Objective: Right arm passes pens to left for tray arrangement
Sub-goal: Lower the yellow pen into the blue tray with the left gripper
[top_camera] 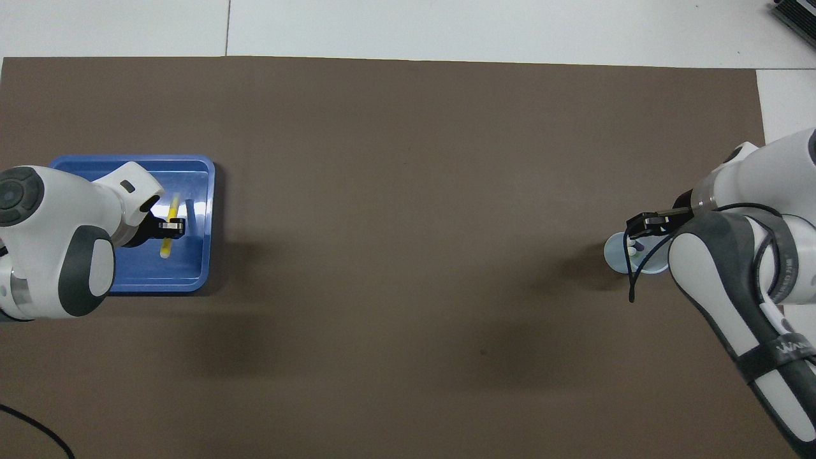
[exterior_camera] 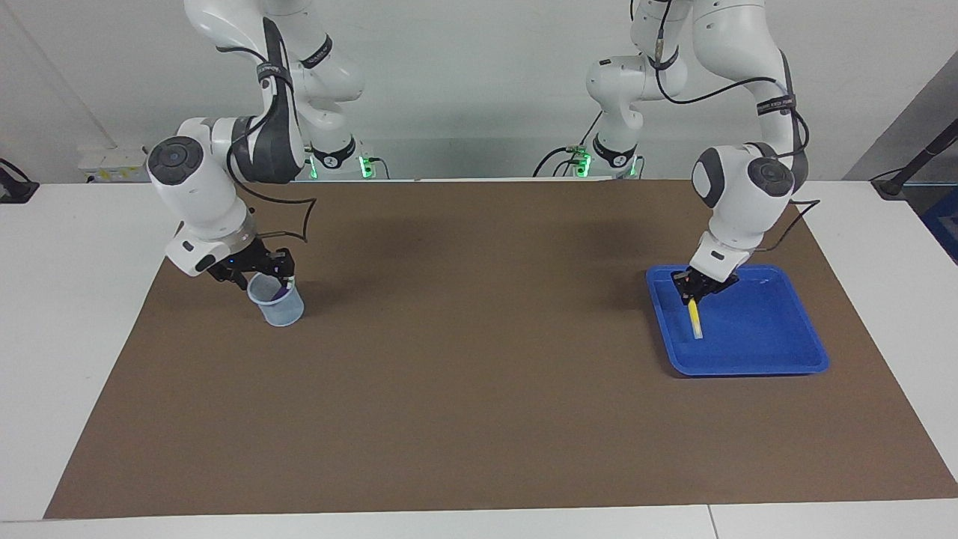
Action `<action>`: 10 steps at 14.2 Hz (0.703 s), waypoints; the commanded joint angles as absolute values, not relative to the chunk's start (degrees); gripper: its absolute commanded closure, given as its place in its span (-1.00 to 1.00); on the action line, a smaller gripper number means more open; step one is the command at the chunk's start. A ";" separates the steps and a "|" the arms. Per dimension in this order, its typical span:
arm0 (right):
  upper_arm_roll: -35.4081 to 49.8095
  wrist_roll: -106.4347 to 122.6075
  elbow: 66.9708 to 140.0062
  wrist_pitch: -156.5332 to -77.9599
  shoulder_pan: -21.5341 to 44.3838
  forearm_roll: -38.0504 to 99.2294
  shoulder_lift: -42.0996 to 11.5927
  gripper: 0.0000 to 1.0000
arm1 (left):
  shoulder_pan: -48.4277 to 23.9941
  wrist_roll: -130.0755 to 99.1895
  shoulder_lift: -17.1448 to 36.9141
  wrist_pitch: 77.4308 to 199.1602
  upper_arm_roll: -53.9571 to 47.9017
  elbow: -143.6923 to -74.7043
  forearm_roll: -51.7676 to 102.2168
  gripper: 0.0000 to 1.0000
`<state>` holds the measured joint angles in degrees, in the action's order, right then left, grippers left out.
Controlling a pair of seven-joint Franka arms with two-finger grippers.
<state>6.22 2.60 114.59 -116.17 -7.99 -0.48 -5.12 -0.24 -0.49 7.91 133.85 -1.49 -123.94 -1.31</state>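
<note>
From above, the right arm's bulk hides part of the pale-blue cup (top_camera: pixel 621 258), where only pale and purple pen (top_camera: pixel 637 245) tips peek out; the right gripper (exterior_camera: pixel 258 271) sits at the cup's rim, and whether its jaws are apart I cannot tell. The facing view shows the left gripper (exterior_camera: pixel 692 288) clamped on the yellow pen (exterior_camera: pixel 695 320), tilted, low over the blue tray (exterior_camera: pixel 778 359) at the left arm's end.

Glossy blue plastic tray (exterior_camera: pixel 793 358); matt brown paper-like mat (exterior_camera: pixel 479 389); translucent pale plastic cup (exterior_camera: pixel 278 305); smooth white tabletop (exterior_camera: pixel 67 314).
</note>
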 commanded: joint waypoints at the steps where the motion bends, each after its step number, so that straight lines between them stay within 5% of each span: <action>1: 6.94 -0.08 115.93 -118.30 -8.79 3.33 -4.66 -0.53 | 0.70 -0.17 9.22 135.88 -2.02 -125.59 -2.46 1.00; 7: 6.94 -2.55 119.44 -119.35 -8.96 3.43 -4.22 -0.42 | 0.61 0.00 10.90 139.48 -2.02 -128.58 -2.46 1.00; 9: 6.94 -2.55 120.23 -119.36 -8.96 3.95 -4.13 -0.40 | 0.35 1.75 10.90 139.57 -2.02 -128.50 -2.46 -0.06; 10: 6.94 -2.64 120.32 -119.27 -9.05 4.13 -4.13 -0.32 | 0.44 2.71 10.90 139.48 -2.02 -128.32 -2.46 -0.44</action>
<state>6.25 -1.93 118.67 -118.14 -7.99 3.12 -5.17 -0.21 0.95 9.79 137.49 -1.53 -126.94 -1.33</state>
